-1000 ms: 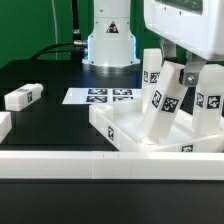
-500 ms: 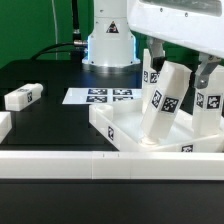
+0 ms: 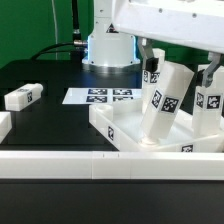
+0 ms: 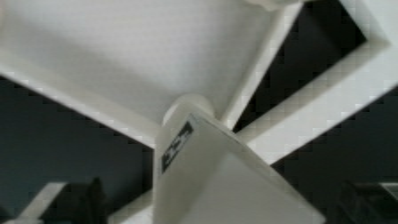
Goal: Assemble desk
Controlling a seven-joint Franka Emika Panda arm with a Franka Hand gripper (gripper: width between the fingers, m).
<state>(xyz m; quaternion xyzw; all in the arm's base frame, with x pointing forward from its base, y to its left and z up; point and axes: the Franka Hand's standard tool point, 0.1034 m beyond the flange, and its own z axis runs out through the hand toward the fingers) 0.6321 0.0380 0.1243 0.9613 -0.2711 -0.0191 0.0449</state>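
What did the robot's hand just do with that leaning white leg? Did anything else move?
The gripper opened and let go of the leaning leg. The leg stayed where it was, leaning in the desk top. The loose leg lying off to the side and the marker board did not move.

Four legs (image 3: 20, 97) (image 3: 162, 100) (image 3: 150, 72) (image 3: 211, 100), one desk top (image 3: 110, 128), one marker board (image 3: 100, 96).

A green backdrop (image 3: 28, 25) stands behind the black table (image 3: 55, 125). The marker board (image 3: 100, 97) lies flat on the table; a long low white rail (image 3: 60, 164) runs across its near side.
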